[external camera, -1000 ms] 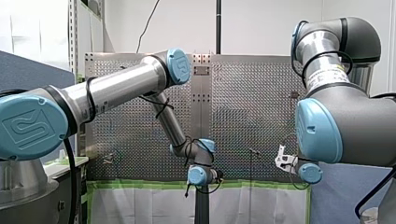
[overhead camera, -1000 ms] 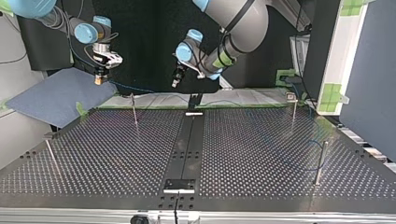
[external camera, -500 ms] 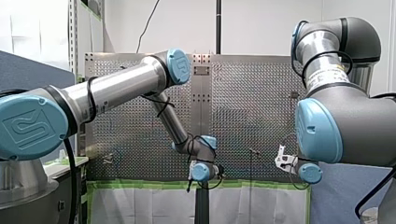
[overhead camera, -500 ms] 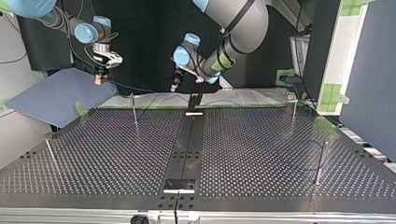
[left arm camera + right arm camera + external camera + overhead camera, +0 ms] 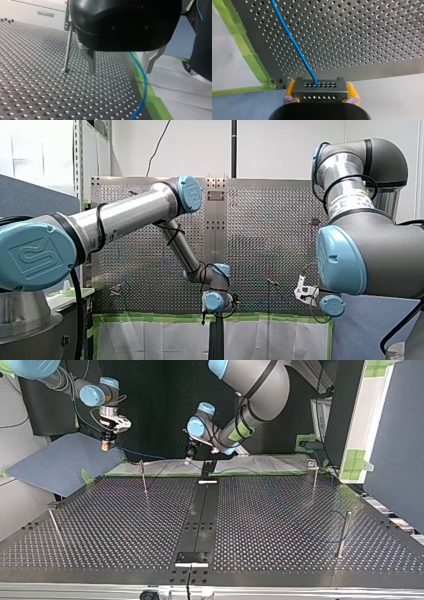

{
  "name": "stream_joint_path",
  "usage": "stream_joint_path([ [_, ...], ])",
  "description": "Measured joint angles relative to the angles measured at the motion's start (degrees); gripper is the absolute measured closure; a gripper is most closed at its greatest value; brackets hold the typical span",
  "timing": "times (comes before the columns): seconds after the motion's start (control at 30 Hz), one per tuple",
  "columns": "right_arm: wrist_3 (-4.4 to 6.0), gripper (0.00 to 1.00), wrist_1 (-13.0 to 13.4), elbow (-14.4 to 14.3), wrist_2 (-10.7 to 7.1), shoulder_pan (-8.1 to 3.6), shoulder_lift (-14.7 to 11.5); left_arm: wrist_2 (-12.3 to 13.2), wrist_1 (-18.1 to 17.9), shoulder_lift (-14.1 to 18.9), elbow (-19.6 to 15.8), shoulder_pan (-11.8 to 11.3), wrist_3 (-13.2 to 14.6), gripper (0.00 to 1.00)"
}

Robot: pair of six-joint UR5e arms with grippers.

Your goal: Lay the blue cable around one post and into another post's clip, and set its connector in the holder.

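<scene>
Front cam: behind & above the arms, facing out over the perforated table [image 5: 270,220]. My left arm [image 5: 125,217] & my right arm [image 5: 370,250] fill the foreground, table further back. Top cam: opp. side, high up, above the table's edge farthest from the arms, facing back at them, whole table top in shot. These 2 share table + both arms, from opp. ends. L wrist cam: v. close, low over the table, looking along my left gripper [image 5: 120,72] at the table's green tape [image 5: 152,102] border. R wrist cam: close, above a taped table corner, looking past my right gripper [image 5: 321,92]. Both wrist cams share tape border & blue cable [image 5: 144,82].
</scene>
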State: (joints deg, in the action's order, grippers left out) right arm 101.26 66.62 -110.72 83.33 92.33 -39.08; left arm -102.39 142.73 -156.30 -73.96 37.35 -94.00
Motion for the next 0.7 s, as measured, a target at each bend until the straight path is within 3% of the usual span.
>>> stream_joint_path([
  [0.33, -0.03, 1.00, 0.00, 0.00, 0.00, 0.00, 0.00, -0.66, 3.91, -4.15, 3.72, -0.30, 0.39, 0.09],
  [0.7, -0.08, 1.00, -0.08, -0.01, 0.00, -0.01, 0.00, -1.09, 4.54, -4.72, 6.81, -0.45, -0.50, 0.09],
])
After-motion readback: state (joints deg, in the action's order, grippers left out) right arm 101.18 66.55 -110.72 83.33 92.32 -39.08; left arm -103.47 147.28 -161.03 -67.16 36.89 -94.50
